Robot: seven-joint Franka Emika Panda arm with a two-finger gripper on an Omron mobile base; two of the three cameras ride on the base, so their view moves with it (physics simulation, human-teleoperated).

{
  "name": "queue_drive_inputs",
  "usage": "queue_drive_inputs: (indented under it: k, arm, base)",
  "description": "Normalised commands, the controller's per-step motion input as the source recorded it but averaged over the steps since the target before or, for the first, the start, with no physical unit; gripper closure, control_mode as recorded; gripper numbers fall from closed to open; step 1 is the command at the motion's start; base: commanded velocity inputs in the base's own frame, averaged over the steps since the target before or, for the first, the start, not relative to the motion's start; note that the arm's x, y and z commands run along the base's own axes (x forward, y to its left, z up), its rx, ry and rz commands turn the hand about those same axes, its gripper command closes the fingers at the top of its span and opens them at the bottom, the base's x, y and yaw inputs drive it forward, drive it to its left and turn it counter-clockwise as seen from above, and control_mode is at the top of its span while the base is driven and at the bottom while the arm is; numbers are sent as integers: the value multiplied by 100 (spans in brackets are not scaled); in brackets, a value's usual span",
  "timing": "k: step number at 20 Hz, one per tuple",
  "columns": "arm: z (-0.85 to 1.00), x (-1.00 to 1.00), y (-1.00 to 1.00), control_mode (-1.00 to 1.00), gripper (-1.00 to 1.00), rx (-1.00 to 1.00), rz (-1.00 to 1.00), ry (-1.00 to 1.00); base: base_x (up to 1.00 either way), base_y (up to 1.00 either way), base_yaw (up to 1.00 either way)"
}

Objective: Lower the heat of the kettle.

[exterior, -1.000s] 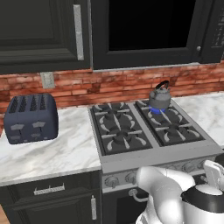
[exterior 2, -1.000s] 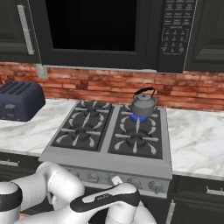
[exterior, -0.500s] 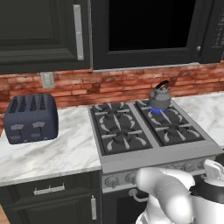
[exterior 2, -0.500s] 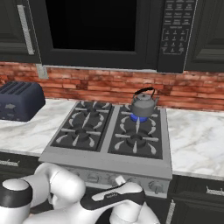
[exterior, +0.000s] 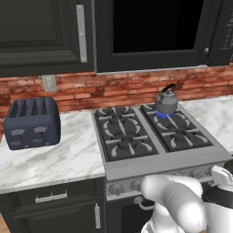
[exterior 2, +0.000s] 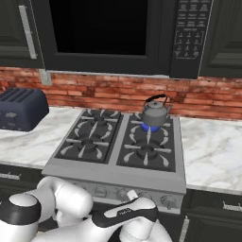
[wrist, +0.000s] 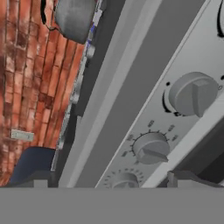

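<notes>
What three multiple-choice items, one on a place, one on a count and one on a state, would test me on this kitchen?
1. Where does the kettle stand?
A. back right burner
B. front left burner
C. on the counter

2. How many burners does the stove have?
A. two
B. four
C. six

3. What shows under the kettle?
A. nothing
B. a plate
C. a blue flame

Answers:
1 A, it sits at the rear right, by the brick wall.
2 B, two rows of two grates.
3 C, blue glows at its base, so that burner is lit.
</notes>
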Motion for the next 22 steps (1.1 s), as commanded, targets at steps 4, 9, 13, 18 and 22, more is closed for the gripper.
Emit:
queue_drive_inputs:
  k: [4,9,13,18,22]
  arm:
    - [-11,8,6,-100,-100,0,-9,0]
    - [-9,6,2,-100,-100,0,-6,0]
    - [-10,12,3,-100,-100,0,-2,0]
    - [-15,13,0,-100,-100,0,0,0]
    - [-16,15,0,-100,-100,2,0,-1]
  base:
    - [0,0,0]
    - [0,0,0]
    - [0,0,0]
    - [0,0,0]
    - [0,0,0]
